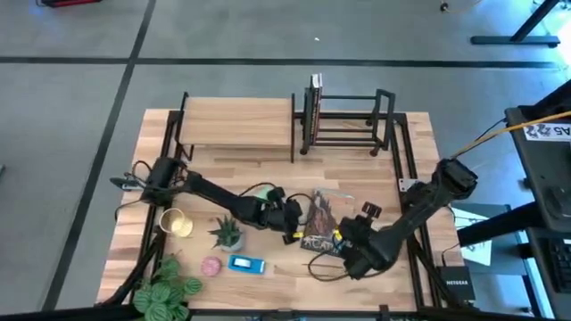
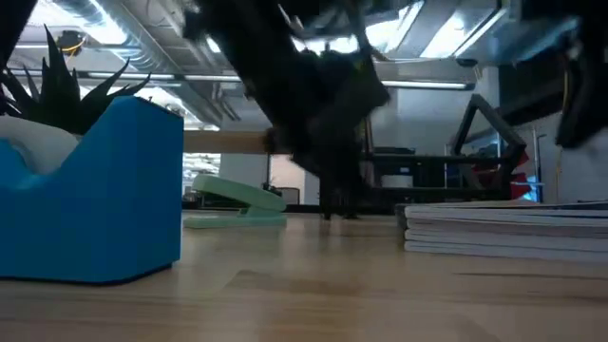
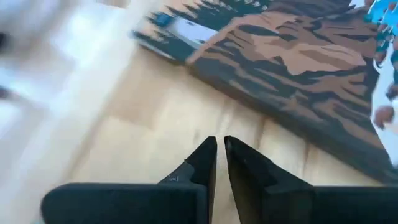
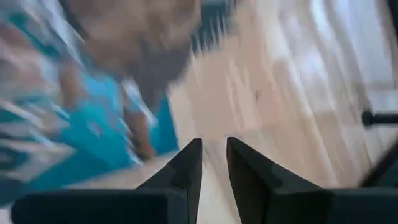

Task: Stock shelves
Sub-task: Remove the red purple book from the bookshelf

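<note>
Books (image 1: 319,225) lying flat mid-table, near both grippers. Left gripper (image 3: 220,163) hovering beside them, nearly closed, empty; right gripper (image 4: 214,163) slightly open. Probably thin, floppy, slick covers; pinching an edge looks best.

Book (image 4: 93,93) cover blurred, cut off at edge.

Two dark, jointed arms are showing black tapered fingers (image 3: 208,163); a yellow cable (image 1: 500,132) is trailing beside the right arm (image 1: 419,214).
</note>
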Robot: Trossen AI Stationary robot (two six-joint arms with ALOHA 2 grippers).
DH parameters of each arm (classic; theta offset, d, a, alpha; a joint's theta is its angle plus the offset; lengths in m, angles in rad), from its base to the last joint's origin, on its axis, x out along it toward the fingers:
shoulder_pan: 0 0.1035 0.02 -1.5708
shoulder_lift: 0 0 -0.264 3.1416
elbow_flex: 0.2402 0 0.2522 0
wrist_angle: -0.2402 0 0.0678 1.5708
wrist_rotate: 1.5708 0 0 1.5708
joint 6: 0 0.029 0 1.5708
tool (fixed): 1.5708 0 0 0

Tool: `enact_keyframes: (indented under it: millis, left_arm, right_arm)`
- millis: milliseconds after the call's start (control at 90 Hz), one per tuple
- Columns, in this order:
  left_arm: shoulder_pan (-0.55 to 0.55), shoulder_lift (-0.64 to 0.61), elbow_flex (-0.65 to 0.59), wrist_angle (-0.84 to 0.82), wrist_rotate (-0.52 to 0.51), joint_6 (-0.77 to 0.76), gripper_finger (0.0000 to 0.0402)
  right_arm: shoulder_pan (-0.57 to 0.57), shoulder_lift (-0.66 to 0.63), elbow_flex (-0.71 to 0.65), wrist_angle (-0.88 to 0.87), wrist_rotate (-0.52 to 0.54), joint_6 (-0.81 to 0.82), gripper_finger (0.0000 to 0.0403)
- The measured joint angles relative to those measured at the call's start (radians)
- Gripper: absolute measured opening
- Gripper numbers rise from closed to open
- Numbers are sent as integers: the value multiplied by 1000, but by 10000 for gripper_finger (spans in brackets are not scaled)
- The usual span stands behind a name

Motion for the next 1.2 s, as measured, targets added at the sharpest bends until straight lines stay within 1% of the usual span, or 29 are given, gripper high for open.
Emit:
enact_keyframes:
  millis: [100,200,267,311,367,500,589,700,756,833,889,1011,1144,1200]
  left_arm:
    - [-63,-83,0,-108,-87,-24,21]
    - [-139,-163,0,-218,-180,-72,21]
    - [-196,-206,0,-286,-247,-115,21]
    - [-237,-230,1,-333,-286,-155,21]
    - [-285,-249,0,-400,-334,-224,21]
    - [-396,-259,0,-532,-459,-424,21]
    - [-442,-259,0,-594,-496,-533,21]
    - [-479,-259,0,-644,-524,-624,21]
    - [-489,-259,0,-660,-548,-643,21]
    - [-495,-259,0,-674,-554,-660,21]
    - [-494,-259,0,-673,-553,-667,21]
    - [-495,-259,0,-673,-550,-671,21]
    - [-502,-259,0,-671,-550,-677,21]
    - [-503,-259,0,-670,-550,-677,21]
  right_arm:
    - [-16,-30,37,4,142,-22,63]
    - [-70,-88,35,44,259,-89,83]
    - [-129,-149,10,114,298,-171,104]
    - [-180,-186,-13,184,305,-246,120]
    - [-250,-228,-45,302,292,-359,142]
    - [-442,-311,-117,606,198,-658,196]
    - [-582,-324,-141,701,183,-765,227]
    - [-747,-321,-142,758,161,-785,255]
    - [-824,-311,-142,804,104,-795,263]
    - [-907,-299,-142,837,9,-823,266]
    - [-951,-297,-143,855,-18,-824,265]
    - [-1010,-298,-143,856,9,-786,256]
    - [-1042,-294,-143,894,-28,-781,244]
    - [-1047,-287,-143,899,-28,-777,239]
